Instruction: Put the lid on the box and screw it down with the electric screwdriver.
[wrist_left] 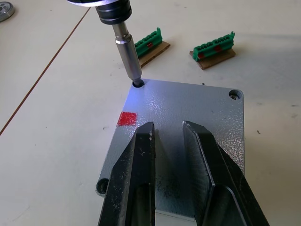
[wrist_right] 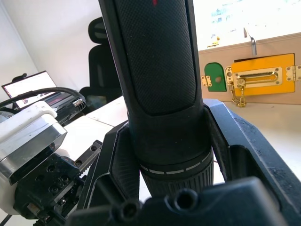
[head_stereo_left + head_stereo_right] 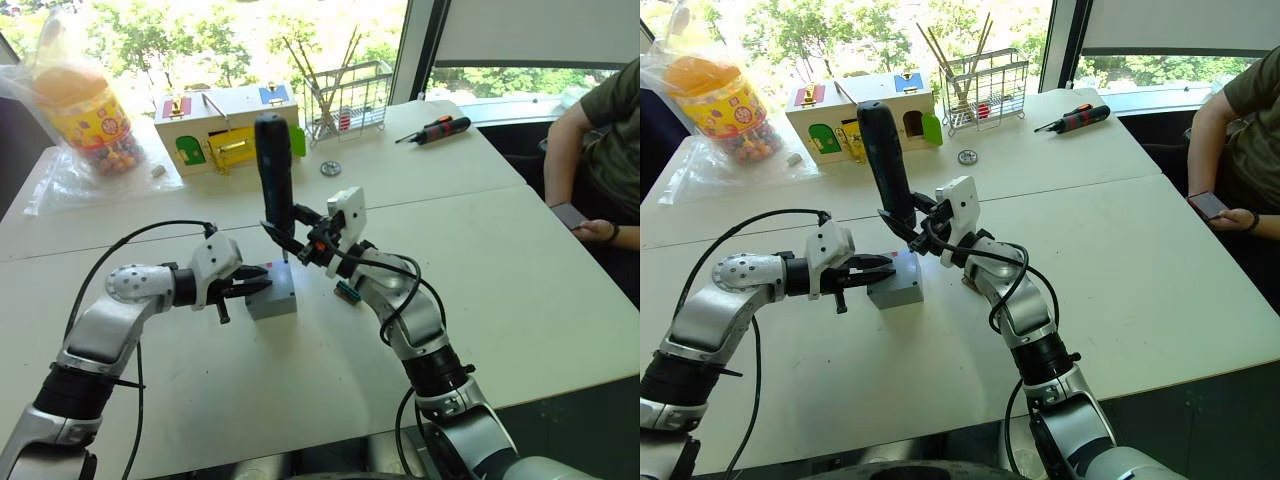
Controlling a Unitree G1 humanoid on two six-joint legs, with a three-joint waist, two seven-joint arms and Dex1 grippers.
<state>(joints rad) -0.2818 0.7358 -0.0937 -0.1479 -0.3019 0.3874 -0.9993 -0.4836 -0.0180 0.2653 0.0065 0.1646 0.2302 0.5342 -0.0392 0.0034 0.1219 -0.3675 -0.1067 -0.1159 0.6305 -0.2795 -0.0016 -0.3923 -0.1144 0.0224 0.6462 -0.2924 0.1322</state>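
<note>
The grey lid lies flat on the grey box in the middle of the table, with a red mark near one corner. My right gripper is shut on the black electric screwdriver and holds it upright. Its metal bit stands in the lid's far corner screw hole. My left gripper reaches over the lid from the left. Its two black fingers are slightly apart, low over the lid's top, with nothing between them.
Two green terminal blocks lie just right of the box. A white toy house, a wire rack, a metal disc and an orange-and-black screwdriver stand farther back. A bagged candy jar is far left. A person sits at right.
</note>
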